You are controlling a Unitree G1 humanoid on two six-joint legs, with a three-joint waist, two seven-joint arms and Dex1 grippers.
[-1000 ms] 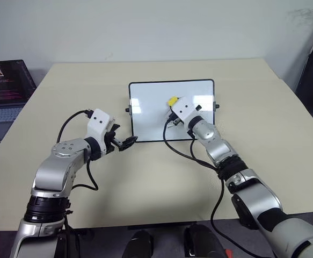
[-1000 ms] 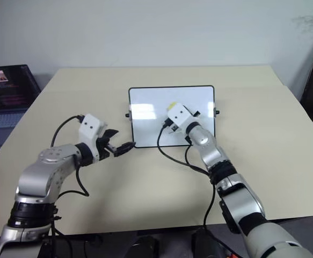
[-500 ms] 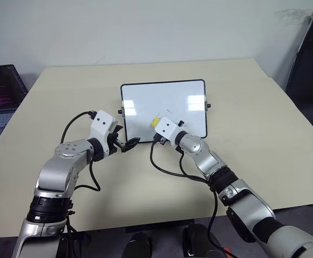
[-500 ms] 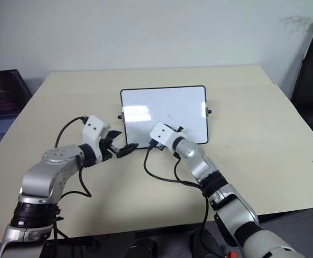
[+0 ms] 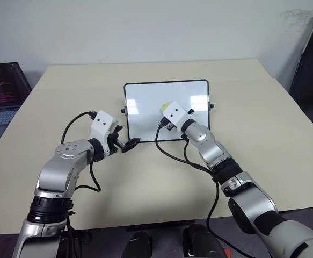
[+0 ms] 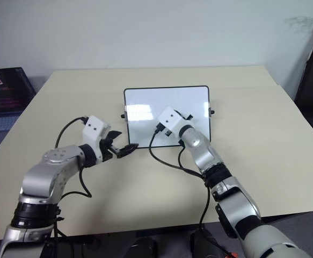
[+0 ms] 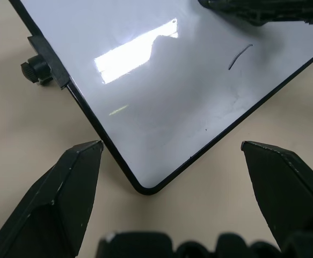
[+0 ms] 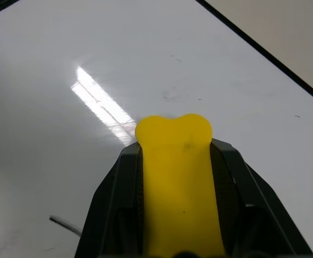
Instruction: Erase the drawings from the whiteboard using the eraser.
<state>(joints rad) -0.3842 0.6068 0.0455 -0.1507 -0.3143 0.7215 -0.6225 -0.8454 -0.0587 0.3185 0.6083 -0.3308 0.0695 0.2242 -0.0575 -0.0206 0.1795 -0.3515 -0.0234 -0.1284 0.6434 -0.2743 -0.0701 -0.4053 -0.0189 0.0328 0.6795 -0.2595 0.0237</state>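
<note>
The right gripper (image 8: 175, 183) is clenched on the yellow eraser (image 8: 177, 177), which is over the middle of the whiteboard (image 5: 145, 99); a thin stroke (image 7: 240, 56) remains just beside it. To wipe it well, I think the eraser should lie flat and pass fully over that stroke. The left gripper (image 7: 172, 183) stands released, its jaws astride the board's near left corner, well placed to stop sliding.

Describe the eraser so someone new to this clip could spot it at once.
On the beige table lies a glossy white whiteboard with a thin black frame. Over its middle, the right gripper is shut on the eraser, a small oblong yellow block, the sole yellow thing there.
</note>
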